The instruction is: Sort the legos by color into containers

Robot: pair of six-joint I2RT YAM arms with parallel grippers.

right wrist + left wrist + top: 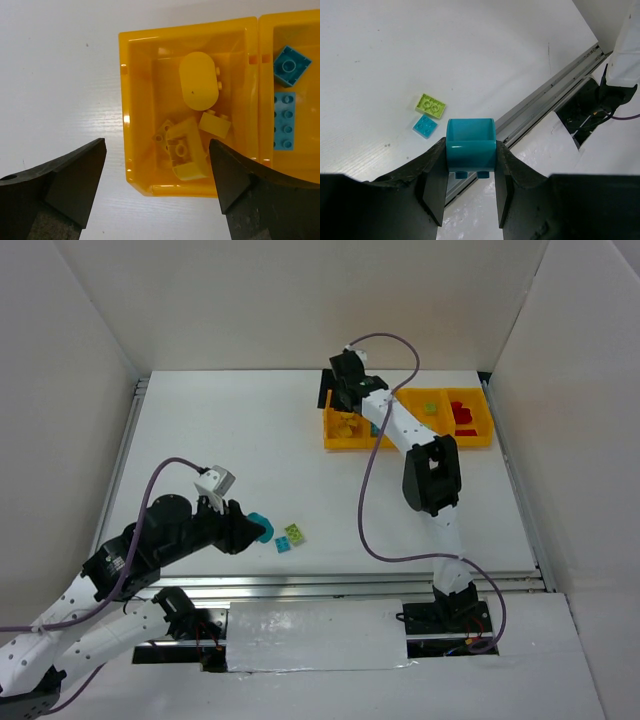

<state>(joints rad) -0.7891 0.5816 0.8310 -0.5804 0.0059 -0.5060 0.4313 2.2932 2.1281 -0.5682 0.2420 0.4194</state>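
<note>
My left gripper (258,528) is shut on a teal-blue brick (470,144), held above the near-left of the table. A light green flat brick (430,105) and a small blue flat brick (425,126) lie on the table just beyond it; they also show in the top view, green (295,534) and blue (284,546). My right gripper (157,167) is open and empty above the left end of the yellow tray (334,440). That compartment (137,100) holds several yellow bricks (200,80). The adjacent compartment holds blue bricks (285,120). Further right are a green brick (431,408) and red bricks (463,418).
A metal rail (540,102) runs along the table's near edge. White walls enclose the table on the left, back and right. The right arm (430,475) stretches from its base up the right half of the table, with a purple cable (365,510) looping beside it.
</note>
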